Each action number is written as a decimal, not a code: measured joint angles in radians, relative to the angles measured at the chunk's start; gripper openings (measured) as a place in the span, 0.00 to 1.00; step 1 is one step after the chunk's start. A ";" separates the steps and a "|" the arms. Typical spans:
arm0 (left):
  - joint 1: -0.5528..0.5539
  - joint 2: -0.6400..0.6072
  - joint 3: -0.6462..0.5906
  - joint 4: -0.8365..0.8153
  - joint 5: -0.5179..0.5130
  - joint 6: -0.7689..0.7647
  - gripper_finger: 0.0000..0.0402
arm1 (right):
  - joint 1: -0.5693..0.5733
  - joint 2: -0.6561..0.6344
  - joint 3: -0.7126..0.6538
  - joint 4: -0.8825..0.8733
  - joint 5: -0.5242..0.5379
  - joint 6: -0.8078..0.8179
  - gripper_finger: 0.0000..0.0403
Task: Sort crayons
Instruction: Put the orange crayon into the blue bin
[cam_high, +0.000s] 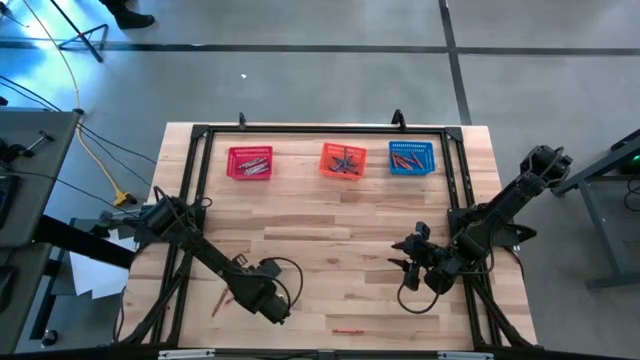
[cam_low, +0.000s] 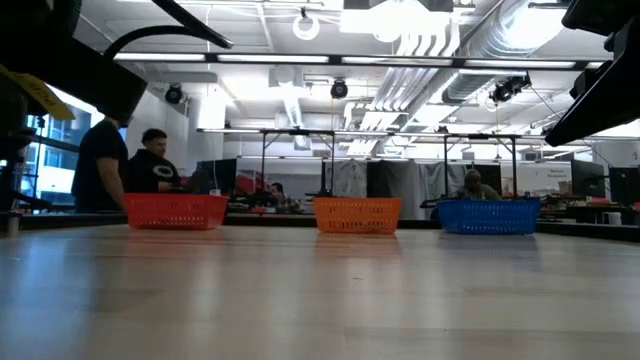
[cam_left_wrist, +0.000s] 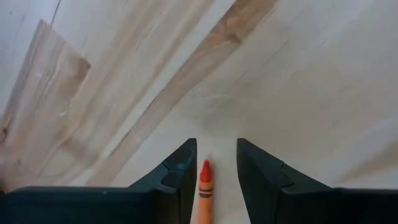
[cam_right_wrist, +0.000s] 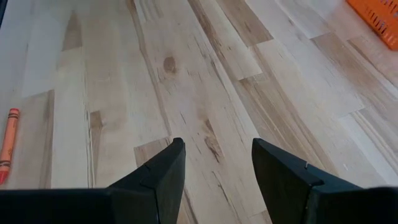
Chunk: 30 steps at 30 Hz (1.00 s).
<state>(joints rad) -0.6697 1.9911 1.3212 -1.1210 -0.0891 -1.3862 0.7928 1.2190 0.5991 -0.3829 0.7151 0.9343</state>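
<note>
Left pincer (cam_left_wrist: 214, 171), near left on the tabletop (cam_high: 330, 215), straddles a crayon (cam_left_wrist: 204, 186), narrowly open. Right pincer (cam_right_wrist: 214, 165) wide, empty.

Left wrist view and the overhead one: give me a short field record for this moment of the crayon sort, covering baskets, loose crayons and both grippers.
baskets: small red mesh basket, orange mesh basket and blue mesh basket in a row at the far edge of the light wooden table, each holding crayons
loose crayons: thin orange-red wax crayon between the left fingers; another red-orange crayon near the front edge
left gripper: low over the table, open, fingers either side of the crayon, no contact visible
right gripper: open, empty, over bare wood
</note>
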 joint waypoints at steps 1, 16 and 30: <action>0.000 0.000 0.000 -0.001 0.000 0.001 0.25 | 0.000 0.000 0.000 0.000 0.003 0.000 0.45; -0.081 0.000 0.000 -0.042 0.129 -0.099 0.25 | 0.000 0.000 0.000 0.000 0.008 0.000 0.45; -0.168 0.000 0.000 0.004 0.052 -0.145 0.25 | 0.000 0.000 0.000 0.000 0.008 0.000 0.45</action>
<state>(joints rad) -0.8375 1.9911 1.3216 -1.1172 -0.0366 -1.5315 0.7927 1.2190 0.5991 -0.3830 0.7235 0.9340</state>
